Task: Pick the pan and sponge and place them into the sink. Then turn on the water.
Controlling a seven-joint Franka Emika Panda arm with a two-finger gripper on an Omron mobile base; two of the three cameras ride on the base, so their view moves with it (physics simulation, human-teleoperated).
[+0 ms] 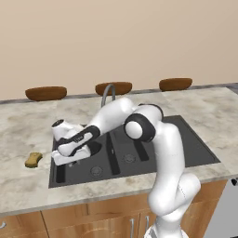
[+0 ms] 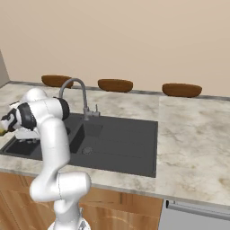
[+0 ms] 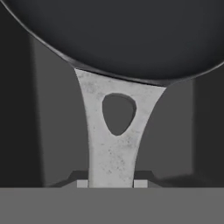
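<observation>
In the hand view the gripper [image 3: 111, 183] is clamped on the pan [image 3: 122, 35] by its pale grey handle, the black round dish just beyond, over the sink [image 1: 195, 148]. The left base view adds the sponge [image 1: 33, 159] on the counter [image 1: 28, 125] left of the sink, with the faucet [image 1: 108, 93] farther back

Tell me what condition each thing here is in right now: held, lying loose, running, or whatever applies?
pan: held by its pale handle, over the sink's left end.
gripper: shut on the pan's handle.
sponge: lying loose on the counter, left of the sink, untouched.
sink: basins hold no dishes.
faucet: off, no stream.
three brown stools: standing behind the counter's far edge.
</observation>
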